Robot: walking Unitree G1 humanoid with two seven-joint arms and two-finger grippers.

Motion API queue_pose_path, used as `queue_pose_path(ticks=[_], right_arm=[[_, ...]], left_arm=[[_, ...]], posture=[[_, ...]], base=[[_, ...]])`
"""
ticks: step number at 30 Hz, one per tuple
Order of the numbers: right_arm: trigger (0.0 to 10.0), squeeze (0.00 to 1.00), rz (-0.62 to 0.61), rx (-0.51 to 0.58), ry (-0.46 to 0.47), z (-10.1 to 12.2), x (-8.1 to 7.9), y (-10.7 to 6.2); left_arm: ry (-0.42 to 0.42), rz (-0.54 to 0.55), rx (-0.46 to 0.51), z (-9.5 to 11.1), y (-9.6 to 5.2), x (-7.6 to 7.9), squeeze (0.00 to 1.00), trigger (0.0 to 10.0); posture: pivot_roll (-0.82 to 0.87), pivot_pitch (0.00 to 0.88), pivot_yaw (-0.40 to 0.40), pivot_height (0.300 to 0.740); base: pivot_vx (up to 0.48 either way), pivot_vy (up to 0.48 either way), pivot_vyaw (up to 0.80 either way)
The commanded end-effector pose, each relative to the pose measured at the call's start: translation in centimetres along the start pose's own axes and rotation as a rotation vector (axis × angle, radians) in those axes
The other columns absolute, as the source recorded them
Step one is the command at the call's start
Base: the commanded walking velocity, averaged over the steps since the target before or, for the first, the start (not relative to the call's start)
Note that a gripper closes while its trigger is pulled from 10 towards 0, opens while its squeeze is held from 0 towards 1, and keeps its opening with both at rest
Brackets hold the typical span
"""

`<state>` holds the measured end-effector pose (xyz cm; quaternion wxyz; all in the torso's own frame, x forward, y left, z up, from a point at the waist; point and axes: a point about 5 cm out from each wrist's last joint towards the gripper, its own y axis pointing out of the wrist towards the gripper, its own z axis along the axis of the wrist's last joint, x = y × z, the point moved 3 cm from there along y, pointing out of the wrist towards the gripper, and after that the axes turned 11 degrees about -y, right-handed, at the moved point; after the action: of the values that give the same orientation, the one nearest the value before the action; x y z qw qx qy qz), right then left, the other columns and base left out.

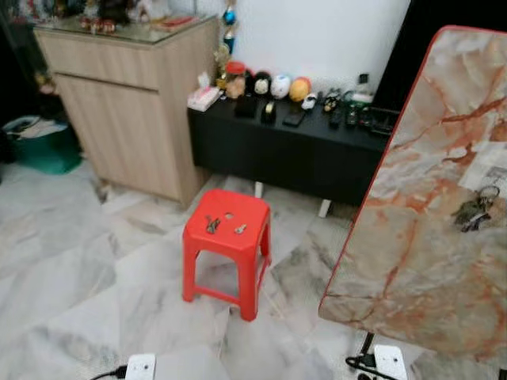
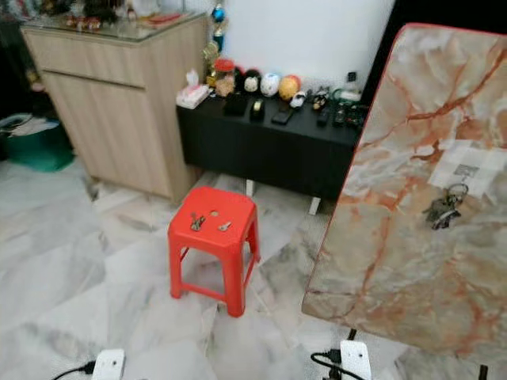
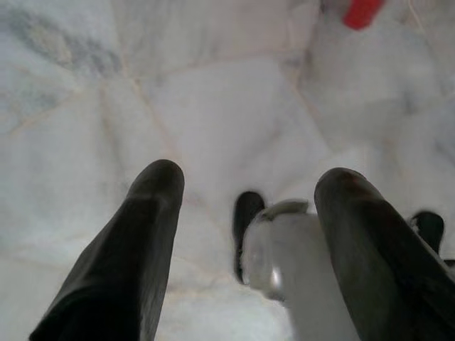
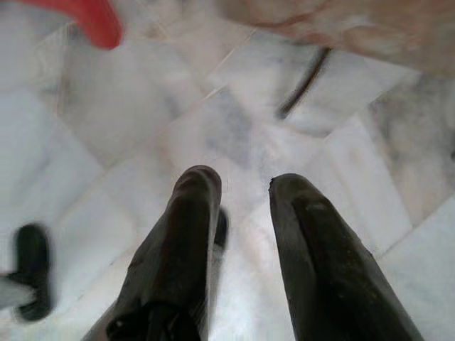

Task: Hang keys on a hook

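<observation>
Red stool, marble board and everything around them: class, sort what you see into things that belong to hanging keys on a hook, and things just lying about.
Belongs to the job:
- keys and a small key on the red stool
- marble board with a key bunch already hanging
- left gripper, right gripper, both open above the floor

Just lying about:
- black bench with figurines
- wooden cabinet

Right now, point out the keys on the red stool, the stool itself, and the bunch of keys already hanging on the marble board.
keys [image 1: 212, 225], left eye view, middle of the bunch.
red stool [image 1: 204, 252], left eye view, front edge of seat.
hanging keys [image 1: 474, 212], left eye view, middle of the cluster.
</observation>
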<state>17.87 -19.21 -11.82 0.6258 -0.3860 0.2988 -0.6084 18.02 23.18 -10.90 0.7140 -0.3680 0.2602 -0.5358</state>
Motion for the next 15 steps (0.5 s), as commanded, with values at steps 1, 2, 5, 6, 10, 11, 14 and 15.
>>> queue_pose_path(ticks=[1,2,5,6,10,11,14,15], right_arm=[[10.0,0.0,-0.014,0.023,-0.007,0.72,0.45,0.06],[10.0,0.0,-0.014,0.023,-0.007,0.74,0.47,0.07],[10.0,0.0,-0.015,0.024,-0.006,0.82,0.58,0.07],[10.0,0.0,-0.016,0.023,-0.006,0.84,0.72,0.07],[10.0,0.0,-0.019,0.021,-0.004,0.78,1.02,0.04],[10.0,0.0,-0.02,0.021,-0.003,0.79,0.98,0.04],[10.0,0.0,-0.017,0.023,-0.004,0.84,0.76,0.07],[10.0,0.0,-0.016,0.023,-0.004,0.84,0.73,0.07]], left_arm=[[-0.001,0.005,-0.028,-0.67,-0.05,0.13,0.0,10.0],[0.0,0.006,-0.031,-0.73,-0.06,0.15,0.0,10.0],[-0.001,0.005,-0.034,-0.8,-0.06,0.22,0.0,10.0],[-0.003,0.004,-0.029,-0.7,-0.05,0.2,0.0,10.0],[-0.006,0.005,-0.026,-0.66,-0.05,0.17,0.0,10.0],[-0.006,0.006,-0.027,-0.71,-0.08,0.06,0.0,10.0],[-0.008,0.006,-0.026,-0.78,-0.12,-0.16,0.0,10.0],[-0.008,0.007,-0.026,-0.78,-0.13,-0.18,0.0,10.0]], posture=[[0.07,0.0,-0.082,0.74],[0.07,0.0,-0.083,0.74],[0.07,0.0,-0.085,0.74],[0.07,0.0,-0.085,0.74],[0.08,0.0,-0.085,0.74],[0.08,0.0,-0.086,0.74],[0.08,0.0,-0.086,0.74],[0.08,0.0,-0.086,0.74]], base=[[0.0,0.48,0.0],[0.0,0.48,0.0],[0.0,0.48,0.0],[0.0,0.48,0.0],[0.0,0.48,0.0],[0.0,0.48,0.0],[0.0,0.48,0.0],[0.0,0.48,0.0]])
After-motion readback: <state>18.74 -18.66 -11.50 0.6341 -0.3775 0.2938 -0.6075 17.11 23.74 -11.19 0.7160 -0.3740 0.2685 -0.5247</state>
